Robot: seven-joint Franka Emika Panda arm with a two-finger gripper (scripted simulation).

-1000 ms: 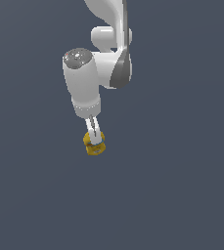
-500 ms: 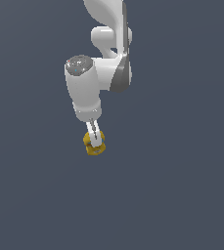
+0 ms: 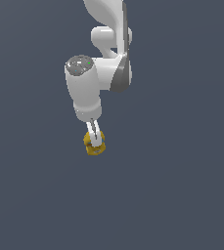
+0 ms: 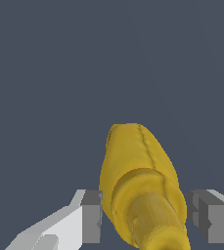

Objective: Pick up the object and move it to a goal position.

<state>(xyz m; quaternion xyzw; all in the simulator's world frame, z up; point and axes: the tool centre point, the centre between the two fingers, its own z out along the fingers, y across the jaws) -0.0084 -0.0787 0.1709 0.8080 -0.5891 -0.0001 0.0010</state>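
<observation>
Straddling the yellow bottle, the pincer has one grey-padded finger on each flank of the body, and in the wrist view the pads look touching or nearly touching the plastic; I judge it clamped on the bottle, though the actual contact line is not clearly visible. The nozzle end points back toward the wrist camera and the rounded base points away, so the fingers bite across the narrower width, which is likely why it sits steady between them. No label shows from either angle.

Seen from the exterior view, the bottle is still on the ground at the tips of the pincer, partly hidden by the white fingers. Above it the hand slants down from the bulky white wrist link, with the rest of the arm rising out of the top of the picture. Around everything is plain blue-grey ground; no bench edge and no goal marker can be made out, so how far remains cannot be judged.
</observation>
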